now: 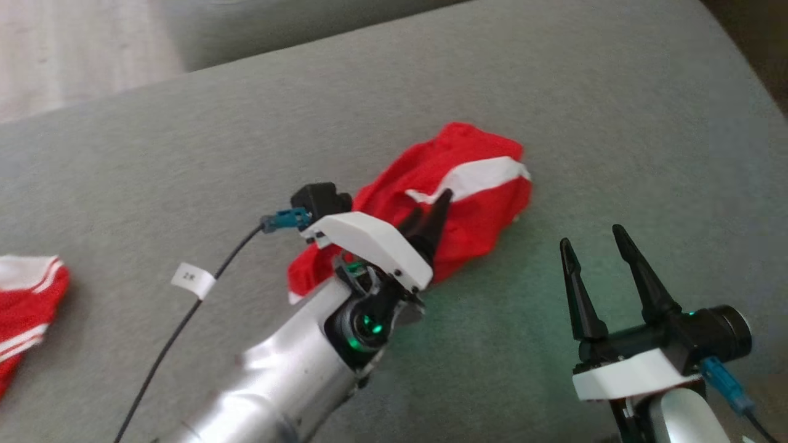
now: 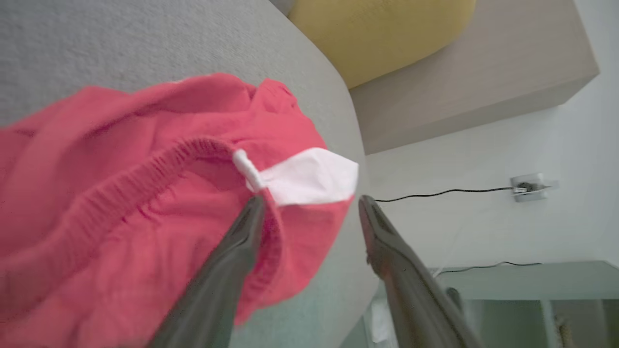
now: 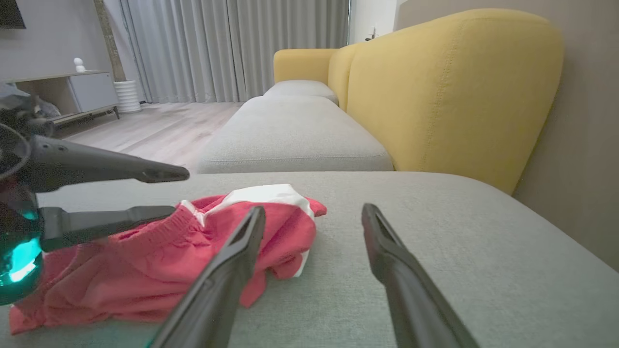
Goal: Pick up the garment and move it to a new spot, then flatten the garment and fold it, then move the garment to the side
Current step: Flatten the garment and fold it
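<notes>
Red shorts (image 1: pixel 486 203) lie crumpled; by the look of it, lifting, flattening and folding all remain. Nearest, the right hand (image 1: pixel 591 237) hovers spread, empty. Beyond it, the left hand (image 1: pixel 431 204), spread, is poised at the waistband (image 2: pixel 145 174), on the grey sofa cushion (image 1: pixel 615 123).

The crumpled red fabric garment (image 1: pixel 486 215) is solid red with one white band and a gathered red waistband. The grey woven sofa seat cushion (image 1: pixel 615 92) is uniform grey, tinted green at 6 o'clock of the garment. At 9 o'clock in the head view, the second red cloth (image 1: pixel 24 307) carries white stripes. The left claw (image 1: pixel 434 206) and right claw (image 1: pixel 591 236) have black fingers, white housings and blue plugs. The upholstered sofa backrest (image 3: pixel 454 87) is plain yellow.
</notes>
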Controlling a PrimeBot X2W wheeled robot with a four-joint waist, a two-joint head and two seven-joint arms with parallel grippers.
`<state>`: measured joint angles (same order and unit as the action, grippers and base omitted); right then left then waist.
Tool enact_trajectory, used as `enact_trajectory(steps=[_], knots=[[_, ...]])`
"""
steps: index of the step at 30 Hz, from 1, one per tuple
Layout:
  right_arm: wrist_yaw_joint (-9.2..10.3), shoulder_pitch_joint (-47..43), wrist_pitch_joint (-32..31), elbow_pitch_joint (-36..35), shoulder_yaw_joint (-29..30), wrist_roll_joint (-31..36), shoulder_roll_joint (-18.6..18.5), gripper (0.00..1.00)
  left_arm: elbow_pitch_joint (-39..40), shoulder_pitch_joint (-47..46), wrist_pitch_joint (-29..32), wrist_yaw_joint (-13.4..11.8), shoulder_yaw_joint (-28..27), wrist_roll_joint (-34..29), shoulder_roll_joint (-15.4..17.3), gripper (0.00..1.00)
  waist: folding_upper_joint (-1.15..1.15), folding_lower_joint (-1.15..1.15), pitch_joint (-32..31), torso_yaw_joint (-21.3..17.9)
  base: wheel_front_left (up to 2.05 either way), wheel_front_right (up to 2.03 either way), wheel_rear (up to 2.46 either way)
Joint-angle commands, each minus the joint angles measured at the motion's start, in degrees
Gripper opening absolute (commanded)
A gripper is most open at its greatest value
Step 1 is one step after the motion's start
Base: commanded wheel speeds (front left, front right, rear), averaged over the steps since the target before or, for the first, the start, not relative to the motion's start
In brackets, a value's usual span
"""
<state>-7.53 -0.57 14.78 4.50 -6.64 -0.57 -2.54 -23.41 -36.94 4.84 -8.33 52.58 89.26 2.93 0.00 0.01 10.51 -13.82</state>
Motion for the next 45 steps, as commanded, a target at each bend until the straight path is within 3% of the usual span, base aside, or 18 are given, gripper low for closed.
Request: enact_trajectory(steps=[1, 7, 8, 9, 11, 16, 21, 26, 30, 34, 38, 42, 45], knots=[[0.04, 1.64, 0.22, -1.93, -1.15, -0.7, -0.33, 1.0, -1.49, -3.61, -1.41, 0.03, -0.75, -0.9, -0.05, 1.0, 0.0, -0.01, 1.12, -3.93, 0.0, 0.0, 0.0], [0.04, 0.8, 0.22, -1.71, -1.71, -1.63, -0.33, 1.0, -9.01, -5.76, -4.43, 1.38, -0.19, -1.51, -0.05, 1.0, 0.0, -0.01, 0.74, -6.38, 0.0, 0.0, 0.0], [0.04, 0.71, 0.22, -1.69, -1.78, -1.72, -0.33, 1.0, -9.88, -6.03, -5.08, 1.67, -0.08, -1.58, -0.05, 0.95, 0.0, -0.01, 0.66, -6.58, 0.0, 0.0, 0.0], [0.04, 0.63, 0.22, -1.67, -1.84, -1.78, -0.33, 1.0, -10.55, -6.3, -5.77, 1.98, 0.11, -1.7, -0.05, 0.49, 0.0, -0.01, 0.57, -6.73, 0.0, 0.0, 0.0], [0.04, 0.56, 0.22, -1.63, -1.93, -1.87, -0.33, 1.0, -11.4, -7.1, -7.76, 3.23, 0.95, -2.91, -0.05, 0.0, 0.0, -0.01, 0.39, -6.94, 0.0, 0.0, 0.0], [0.04, 0.53, 0.22, -1.35, -2.23, -1.81, -0.33, 1.0, -10.79, -9.52, -11.36, 7.57, 3.59, -6.41, -0.05, 0.0, 0.0, -0.01, -0.71, -7.34, 0.0, 0.0, 0.0], [0.04, 0.1, 0.22, -1.06, -2.43, -1.76, -0.33, 1.0, -4.79, -15.91, -11.78, 12.27, 6.26, -8.72, -0.05, 0.0, 0.0, -0.01, -2.89, -7.46, 0.0, 0.0, 0.0], [0.04, -0.29, 0.22, -1.13, -2.91, -1.91, -0.33, 1.0, -0.58, -25.98, -13.4, 13.49, 4.09, -12.7, 0.87, 0.0, 0.0, -0.01, -4.92, -7.91, 0.0, 0.0, 0.0], [0.04, -1.01, 0.22, -1.36, -2.22, -1.98, -0.33, 1.0, 4.38, -29.69, -12.92, 13.9, 1.48, -12.39, 3.21, 0.0, 0.0, -0.01, -5.66, -7.07, 0.0, 0.0, 0.0], [0.04, -1.26, 0.22, -1.92, -1.31, -2.22, -0.33, 1.0, 11.08, -26.29, -11.67, 12.32, 0.94, -11.69, 9.24, 0.0, 0.0, -0.01, -5.11, -4.92, 0.0, 0.0, 0.0], [0.04, -1.12, 0.22, -2.37, -0.06, -2.58, -0.33, 1.0, 17.31, -17.72, -14.38, 9.11, 4.2, -16.85, 17.76, 0.0, 0.0, -0.01, -2.93, -0.87, 0.0, 0.0, 0.0], [0.04, 0.16, 0.22, -1.23, -1.56, -4.79, -0.33, 1.0, 18.88, -8.66, -17.09, 7.76, 7.13, -20.56, 24.49, 0.0, 0.0, -0.01, -0.53, 2.39, 0.0, 0.0, 0.0], [0.04, 1.72, 0.22, 0.36, -2.59, -7.17, -0.33, 1.0, 18.32, -4.62, -18.71, 7.27, 7.15, -23.24, 27.79, 0.0, 0.0, -0.01, 0.81, 4.28, 0.0, 0.0, 0.0]])
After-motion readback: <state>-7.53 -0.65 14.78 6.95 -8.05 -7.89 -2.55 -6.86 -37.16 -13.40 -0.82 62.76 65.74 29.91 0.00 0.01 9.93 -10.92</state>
